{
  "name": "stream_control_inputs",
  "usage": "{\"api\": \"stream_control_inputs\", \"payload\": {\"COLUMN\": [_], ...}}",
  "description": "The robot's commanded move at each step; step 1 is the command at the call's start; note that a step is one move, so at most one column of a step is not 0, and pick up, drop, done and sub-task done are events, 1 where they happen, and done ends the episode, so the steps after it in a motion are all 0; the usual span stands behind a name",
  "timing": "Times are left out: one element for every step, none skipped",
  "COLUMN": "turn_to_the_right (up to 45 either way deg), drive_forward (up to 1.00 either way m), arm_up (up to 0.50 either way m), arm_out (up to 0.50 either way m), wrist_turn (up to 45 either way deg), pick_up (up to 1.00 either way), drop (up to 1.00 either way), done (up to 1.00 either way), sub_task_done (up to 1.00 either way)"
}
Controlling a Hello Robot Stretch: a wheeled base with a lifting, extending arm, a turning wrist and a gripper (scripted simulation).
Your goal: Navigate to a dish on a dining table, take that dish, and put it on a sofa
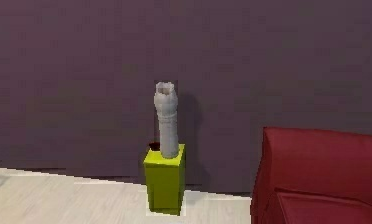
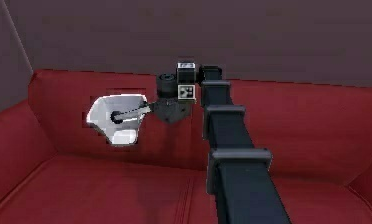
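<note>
White and glossy, the dish [image 2: 100,115] sits at the arm side view's left against the red sofa [image 2: 54,175]; whether it rests on the cushions or hangs free cannot be told. It is probably light, rigid, slick and breakable, and best taken by its rim. Just right, the gripper [image 2: 130,112] overlaps its edge; its spread, and whether it holds anything, cannot be told.

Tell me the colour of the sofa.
The sofa is deep red, seen best in the arm side view.
</note>
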Motion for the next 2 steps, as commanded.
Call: {"api": "stream_control_inputs", "payload": {"turn_to_the_right": [0.0,0.0], "drive_forward": [0.00,0.00], "arm_up": [0.00,-0.26], "arm_out": [0.00,0.00], "wrist_turn": [42.0,0.0], "pick_up": [0.00,0.00], "drop": [0.00,0.00], "done": [0.00,0.00], "sub_task_done": [0.00,0.00]}}
